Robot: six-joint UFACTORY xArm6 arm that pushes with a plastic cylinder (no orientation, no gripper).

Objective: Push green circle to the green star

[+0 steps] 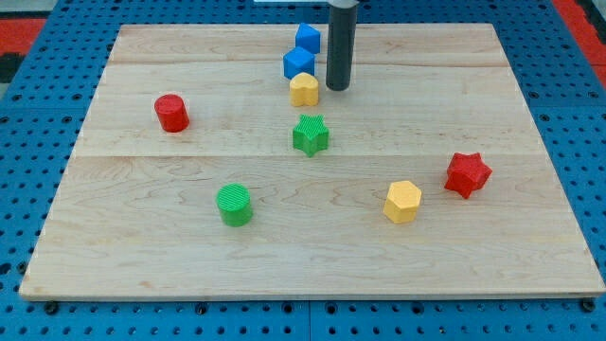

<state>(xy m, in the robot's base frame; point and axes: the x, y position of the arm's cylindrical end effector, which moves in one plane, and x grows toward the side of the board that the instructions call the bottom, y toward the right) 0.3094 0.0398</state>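
The green circle [234, 205] lies in the lower left part of the wooden board [170, 256]. The green star [310, 134] lies near the board's middle, up and to the right of the circle. My tip [338, 88] is near the view's top centre, just right of a yellow heart-shaped block [304, 90] and above and slightly right of the green star. It touches no block and is far from the green circle.
Two blue blocks [308, 39] [298, 62] stand above the yellow heart. A red cylinder [171, 113] lies at the left. A yellow hexagon [402, 201] and a red star [467, 174] lie at the lower right. A blue pegboard [38, 104] surrounds the board.
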